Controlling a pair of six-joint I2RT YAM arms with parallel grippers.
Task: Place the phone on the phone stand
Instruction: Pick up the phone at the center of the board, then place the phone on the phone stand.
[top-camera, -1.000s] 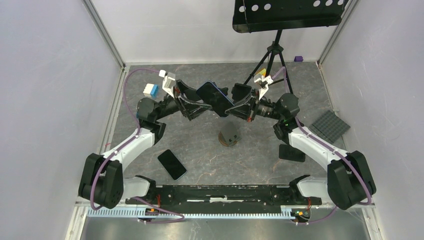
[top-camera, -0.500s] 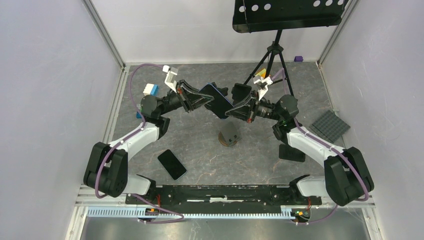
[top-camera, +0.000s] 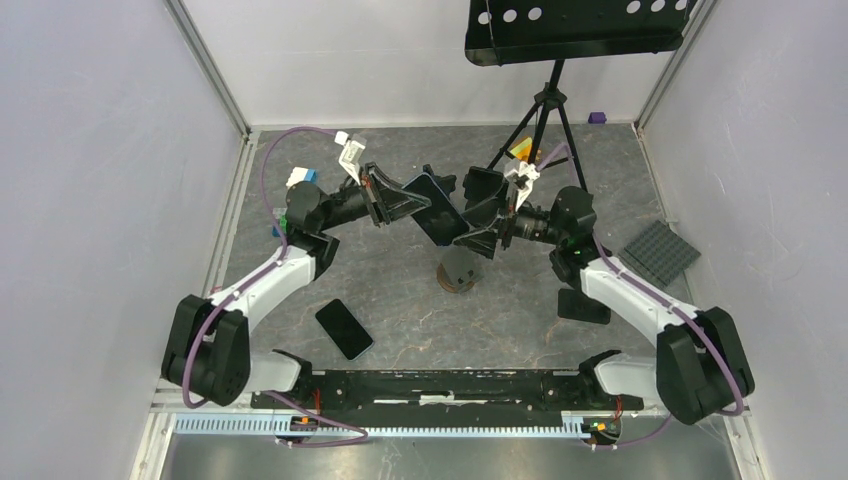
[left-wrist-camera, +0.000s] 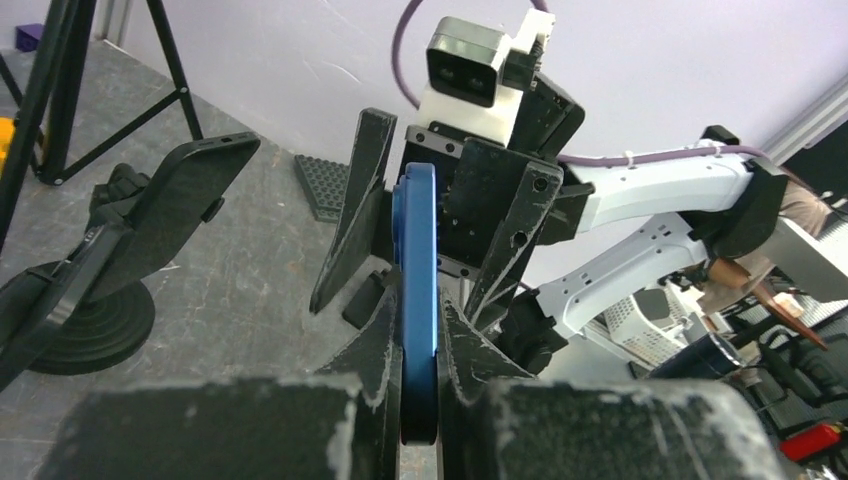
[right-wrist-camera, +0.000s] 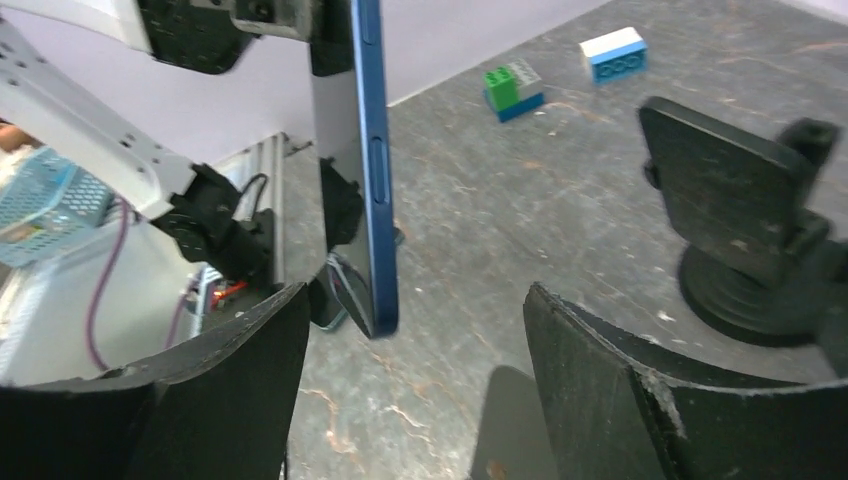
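Closest to my bases, a second dark phone lies flat on the table. A dark flat object is partly covered by my right forearm, and I cannot tell what it is. Further out stands the phone stand, with nothing on its sloping plate. Above and just beyond it, my left gripper is clamped on the blue phone and holds it on edge in the air. In my left wrist view its lower end shows between my own fingers. My right gripper has its fingers spread to either side of the phone's free end. One is plainly away from it; whether the other touches I cannot tell. Beyond, my left arm hides part of a white-and-blue brick. The tray of the music stand is cut off by the top edge.
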